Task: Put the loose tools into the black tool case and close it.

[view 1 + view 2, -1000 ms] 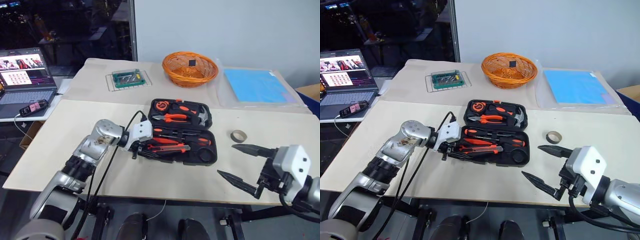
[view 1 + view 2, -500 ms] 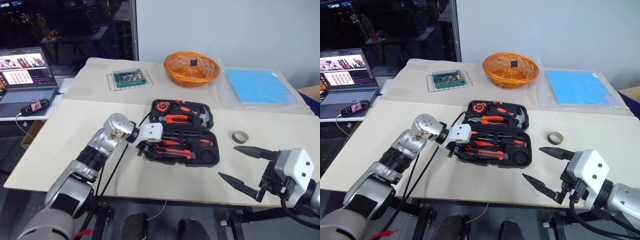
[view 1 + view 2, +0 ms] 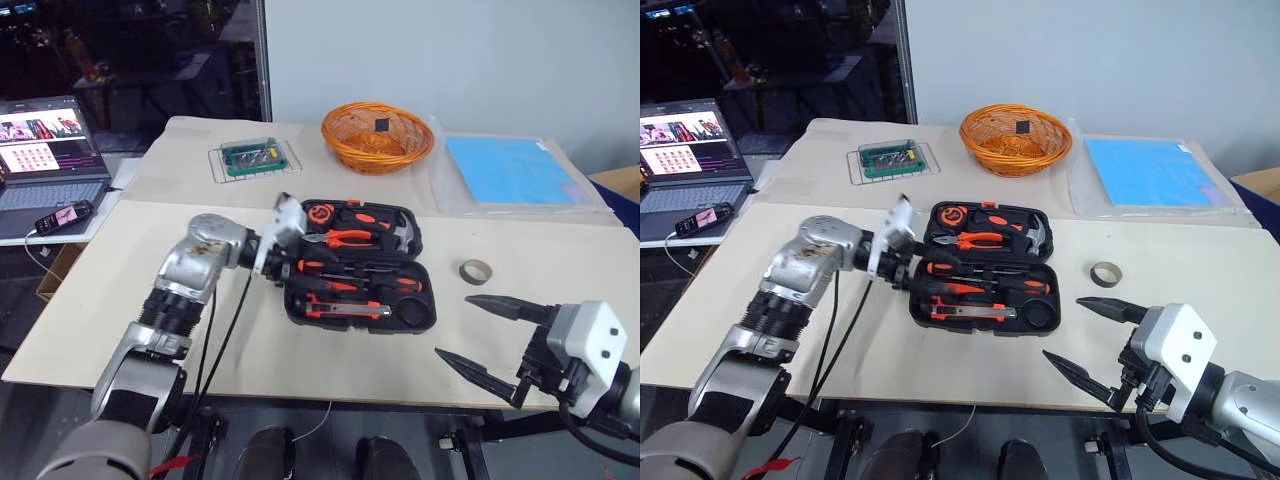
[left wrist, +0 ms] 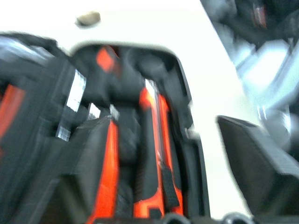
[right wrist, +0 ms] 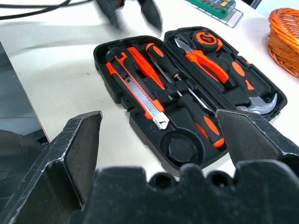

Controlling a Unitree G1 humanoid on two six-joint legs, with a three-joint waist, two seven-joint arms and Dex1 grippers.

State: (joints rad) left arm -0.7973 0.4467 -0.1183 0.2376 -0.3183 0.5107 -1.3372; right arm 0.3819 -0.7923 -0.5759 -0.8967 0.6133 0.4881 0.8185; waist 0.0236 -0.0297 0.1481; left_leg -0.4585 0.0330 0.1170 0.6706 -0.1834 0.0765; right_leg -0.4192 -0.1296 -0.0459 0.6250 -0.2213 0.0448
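We note the black tool case (image 3: 360, 268) lying open on the surface (image 3: 130, 290), long axis running left to right, screwdrivers (image 5: 161, 63) and utility knife (image 5: 138, 93) seated in its near half. The tape roll (image 3: 477, 271) lies loose on the surface, just right of the case and beyond the right hand (image 3: 485, 335), which hovers empty with its fingers spread wide. We judge the right arm nearer to the roll. The left hand (image 3: 283, 262) hangs at the case's left end, empty; how far it is parted we cannot tell. The right wrist view shows an empty round recess (image 5: 181, 148) in the case; the head views show the roll.
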